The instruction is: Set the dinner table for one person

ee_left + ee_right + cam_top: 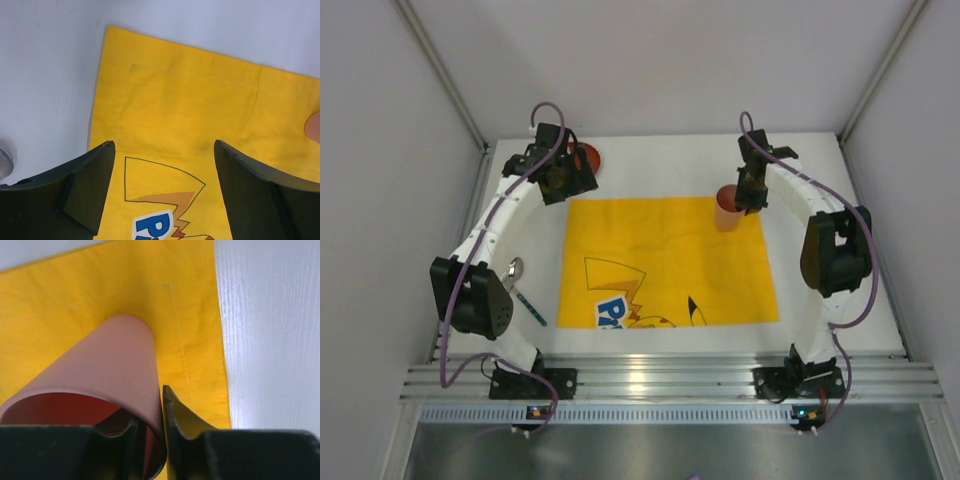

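Above the arms, the overhead camera looks down on the large white rectangular dinner table (660, 160) with its silver rail, a yellow cartoon-printed cloth (665, 255) spread across its middle. At the cloth's 1 o'clock corner sits a pink plastic cup (726, 210), with the right gripper (752, 195) at its rim. The left gripper (560, 180) hangs near the cloth's 11 o'clock corner, just beside a round red dish (588, 157). Off the cloth at 8 o'clock lie a silver spoon (514, 268) and a teal-handled utensil (532, 308).

From the left wrist, the left gripper (162, 150) has its dark fingers spread wide with nothing between them, over a corner of the cloth (190, 100). Bare table (50, 75) shows at 9 o'clock, and a sliver of the cup (314, 127) at 3 o'clock.

From the right wrist, the right gripper (150, 405) is opening around the cup's (110, 360) wall, one finger inside and one outside. The cloth (75, 290) lies beneath, with the table (270, 330) at 3 o'clock.
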Controlling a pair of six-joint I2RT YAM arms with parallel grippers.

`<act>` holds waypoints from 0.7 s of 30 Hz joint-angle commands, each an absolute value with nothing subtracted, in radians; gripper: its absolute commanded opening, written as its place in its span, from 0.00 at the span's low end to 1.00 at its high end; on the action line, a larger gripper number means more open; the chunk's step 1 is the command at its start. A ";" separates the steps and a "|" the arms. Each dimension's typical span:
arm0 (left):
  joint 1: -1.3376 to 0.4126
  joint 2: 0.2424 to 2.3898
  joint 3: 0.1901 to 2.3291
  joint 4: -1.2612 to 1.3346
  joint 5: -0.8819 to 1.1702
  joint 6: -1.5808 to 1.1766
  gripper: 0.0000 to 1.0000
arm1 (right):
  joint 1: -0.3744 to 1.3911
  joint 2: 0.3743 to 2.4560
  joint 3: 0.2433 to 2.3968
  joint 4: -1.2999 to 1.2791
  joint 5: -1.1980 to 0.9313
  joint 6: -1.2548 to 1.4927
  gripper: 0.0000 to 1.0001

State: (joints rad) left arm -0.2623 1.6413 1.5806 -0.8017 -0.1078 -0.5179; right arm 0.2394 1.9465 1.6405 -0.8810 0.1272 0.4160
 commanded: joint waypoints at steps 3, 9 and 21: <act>-0.180 1.703 1.631 -0.727 -0.052 -0.511 0.84 | 0.244 1.956 1.678 -0.853 0.126 0.419 0.32; -0.104 1.808 1.696 -0.709 -0.054 -0.528 0.84 | 0.245 1.908 1.765 -0.919 0.129 0.397 0.47; -0.008 2.133 1.902 -0.678 -0.075 -0.589 0.82 | 0.241 1.470 1.672 -1.016 0.143 0.426 0.51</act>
